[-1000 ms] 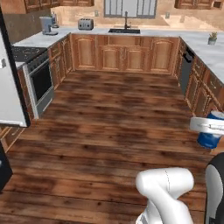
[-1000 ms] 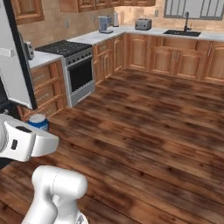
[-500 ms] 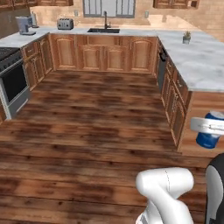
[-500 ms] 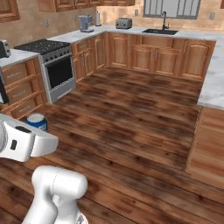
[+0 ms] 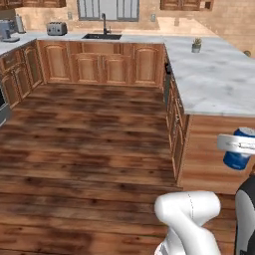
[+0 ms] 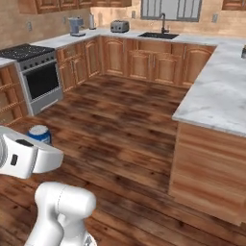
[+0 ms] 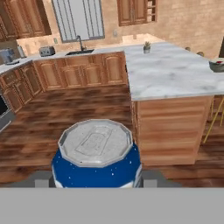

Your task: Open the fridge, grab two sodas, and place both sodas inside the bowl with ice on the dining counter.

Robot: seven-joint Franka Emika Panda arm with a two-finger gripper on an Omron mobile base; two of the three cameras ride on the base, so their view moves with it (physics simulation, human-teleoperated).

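Wooden kitchen floor and a white-grey marbled dining bench lay ahead of us.
Our claw was clamped on the blue silver-topped soda can, upright, well short of that bench.

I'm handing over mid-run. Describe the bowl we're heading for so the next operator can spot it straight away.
Start at the dining counter, the big white-grey marbled slab on a light wooden base. Follow its top to the far right end in the hand view: the bowl sits there, cut off by the picture's edge. It is round, dark-rimmed and low, unlike the small potted plant at the slab's far corner.
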